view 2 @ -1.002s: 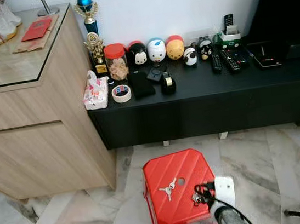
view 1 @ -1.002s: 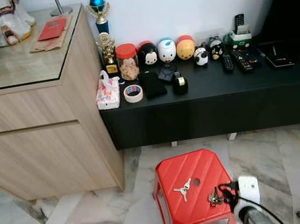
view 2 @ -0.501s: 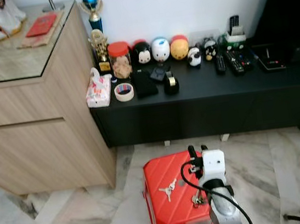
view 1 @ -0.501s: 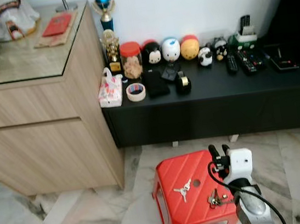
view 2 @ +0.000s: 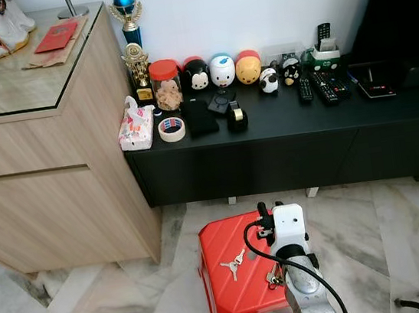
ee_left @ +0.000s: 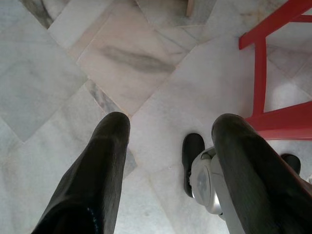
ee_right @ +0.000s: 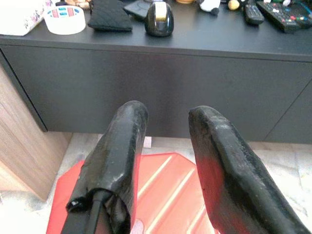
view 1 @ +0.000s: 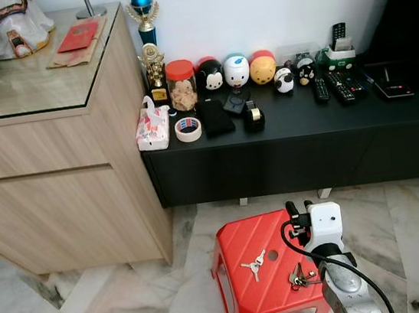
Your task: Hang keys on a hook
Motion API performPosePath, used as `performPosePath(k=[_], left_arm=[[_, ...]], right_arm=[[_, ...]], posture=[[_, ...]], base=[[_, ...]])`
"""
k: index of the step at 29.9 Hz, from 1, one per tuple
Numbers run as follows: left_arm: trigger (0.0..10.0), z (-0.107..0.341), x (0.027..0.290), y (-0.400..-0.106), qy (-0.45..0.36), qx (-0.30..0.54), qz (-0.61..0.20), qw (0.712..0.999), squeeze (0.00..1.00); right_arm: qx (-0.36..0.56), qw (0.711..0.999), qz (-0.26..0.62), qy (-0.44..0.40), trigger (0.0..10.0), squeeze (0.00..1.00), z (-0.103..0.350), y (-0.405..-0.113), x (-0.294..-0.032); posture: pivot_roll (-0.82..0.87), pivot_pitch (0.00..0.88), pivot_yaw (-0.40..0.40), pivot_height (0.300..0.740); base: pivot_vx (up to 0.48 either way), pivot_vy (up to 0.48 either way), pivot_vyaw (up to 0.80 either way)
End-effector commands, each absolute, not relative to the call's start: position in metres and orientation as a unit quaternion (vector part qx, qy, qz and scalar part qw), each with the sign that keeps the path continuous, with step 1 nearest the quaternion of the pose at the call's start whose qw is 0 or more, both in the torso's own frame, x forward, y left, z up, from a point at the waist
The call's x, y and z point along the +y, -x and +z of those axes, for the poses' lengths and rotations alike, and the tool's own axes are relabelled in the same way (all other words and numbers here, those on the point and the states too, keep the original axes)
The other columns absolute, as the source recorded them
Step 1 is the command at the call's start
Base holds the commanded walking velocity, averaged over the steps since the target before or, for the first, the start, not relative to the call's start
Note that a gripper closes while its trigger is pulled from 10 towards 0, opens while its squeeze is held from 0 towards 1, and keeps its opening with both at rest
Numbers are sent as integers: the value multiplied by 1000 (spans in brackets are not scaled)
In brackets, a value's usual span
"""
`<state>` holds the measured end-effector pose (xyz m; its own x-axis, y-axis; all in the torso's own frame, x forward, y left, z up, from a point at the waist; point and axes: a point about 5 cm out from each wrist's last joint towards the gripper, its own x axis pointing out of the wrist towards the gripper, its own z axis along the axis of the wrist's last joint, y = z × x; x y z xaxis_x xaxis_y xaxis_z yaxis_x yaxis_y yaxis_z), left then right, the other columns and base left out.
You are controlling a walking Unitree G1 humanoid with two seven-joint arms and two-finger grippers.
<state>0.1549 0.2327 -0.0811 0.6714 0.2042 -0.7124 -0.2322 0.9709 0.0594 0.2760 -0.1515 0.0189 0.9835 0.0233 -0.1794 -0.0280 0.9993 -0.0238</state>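
A red plastic stool (view 1: 239, 237) stands on the marble floor in front of me. A pair of silver keys (view 1: 255, 264) lies near the middle of its top. A second bunch of keys (view 1: 299, 276) with a dark fob lies at the stool's right side, against my right forearm. My right gripper (view 1: 300, 208) hovers over the stool's far edge, pointing at the black console, open with nothing between its fingers (ee_right: 126, 146). My left gripper (ee_left: 168, 126) hangs open low over the floor, left of the stool.
A low black console (view 1: 309, 147) stands against the wall beyond the stool, carrying a tape roll (view 1: 187, 129), jars, figurines and remotes (view 1: 339, 81). A tall wooden cabinet (view 1: 53, 200) is at the left. My own foot (ee_left: 192, 151) stands beside the stool's leg.
My right gripper rose from beside the dark-fob key bunch to the stool's far edge. Both sets of keys stayed on the stool. The camera shifted a little.
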Motion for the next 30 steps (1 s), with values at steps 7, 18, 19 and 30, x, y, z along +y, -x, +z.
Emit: performPosePath(k=[7, 18, 19, 30], left_arm=[[10000, -86, 232, -146, 24, 404, 122, 906, 0], [10000, -86, 230, -147, 24, 404, 121, 906, 0], [10000, -86, 230, -148, 25, 404, 121, 906, 0], [10000, -85, 229, -149, 26, 403, 120, 907, 0]], right_arm=[[95, 995, 13, 10, 10000, 0, 18, -273, -150], [115, 993, 11, 7, 10000, 0, 14, -276, -152], [104, 994, 12, 1, 10000, 0, 16, -276, -152], [122, 992, 9, -5, 10000, 0, 12, -278, -152]], posture=[[42, 70, -7, 683], [44, 77, -6, 658], [46, 78, -7, 658], [50, 86, -5, 658]], base=[[0, 0, 0], [0, 0, 0], [0, 0, 0], [0, 0, 0]])
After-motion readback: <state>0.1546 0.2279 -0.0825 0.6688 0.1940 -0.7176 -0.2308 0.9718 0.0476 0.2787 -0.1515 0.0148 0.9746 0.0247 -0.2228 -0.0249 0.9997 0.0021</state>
